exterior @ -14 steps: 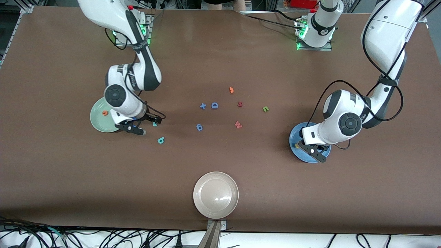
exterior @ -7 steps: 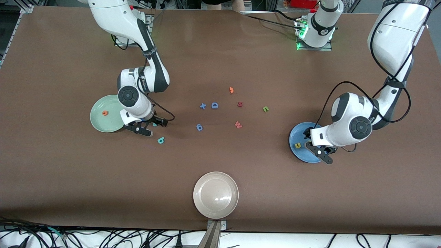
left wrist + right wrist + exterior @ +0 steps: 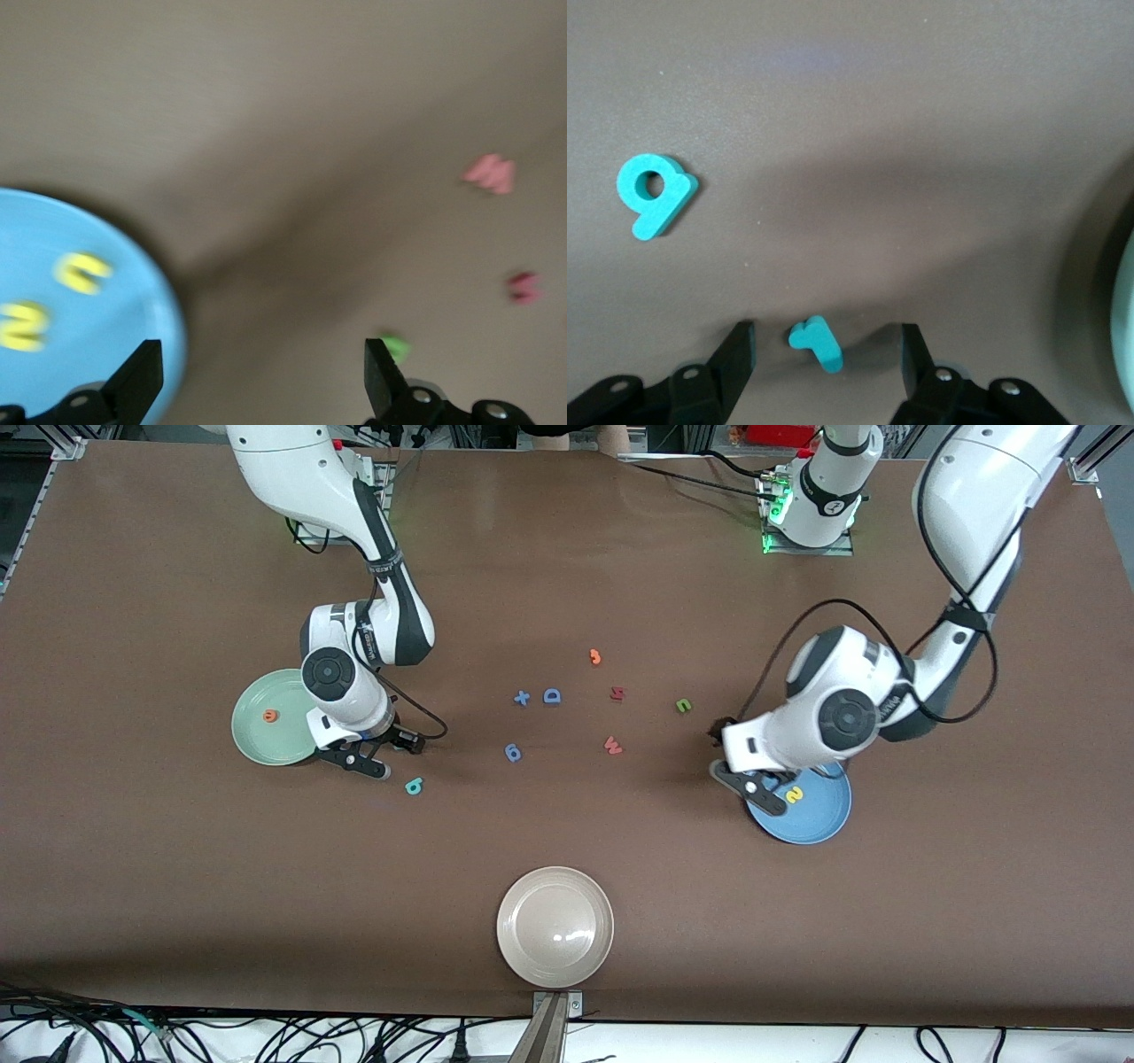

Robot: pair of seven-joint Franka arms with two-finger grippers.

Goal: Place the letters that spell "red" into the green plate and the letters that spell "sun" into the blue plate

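The green plate [image 3: 257, 735] holds the orange "e" [image 3: 269, 715]. Beside that plate my right gripper [image 3: 383, 751] [image 3: 826, 343] is down at the table, open, with its jaws on either side of the teal "r" [image 3: 815, 341] and not touching it. The teal "d" [image 3: 413, 786] [image 3: 654, 193] lies close by, nearer the front camera. The blue plate [image 3: 819, 819] [image 3: 80, 372] carries the yellow "s" [image 3: 795, 794] [image 3: 22, 325] and the yellow "u" [image 3: 81, 272]. My left gripper [image 3: 740, 766] [image 3: 261, 363] hangs open and empty over the plate's edge. The green "n" [image 3: 683, 705] [image 3: 396, 347] lies on the table.
A beige plate [image 3: 555, 927] sits near the front edge. Mid-table lie a blue "D" [image 3: 552, 696], a blue plus [image 3: 522, 698], a blue "g" [image 3: 513, 753], a red "w" [image 3: 612, 745], a dark red piece [image 3: 617, 693] and an orange piece [image 3: 595, 657].
My left gripper opened, left a yellow letter in the blue plate and swung off the plate toward the table's middle. My right gripper came down to the "r", jaws narrowing.
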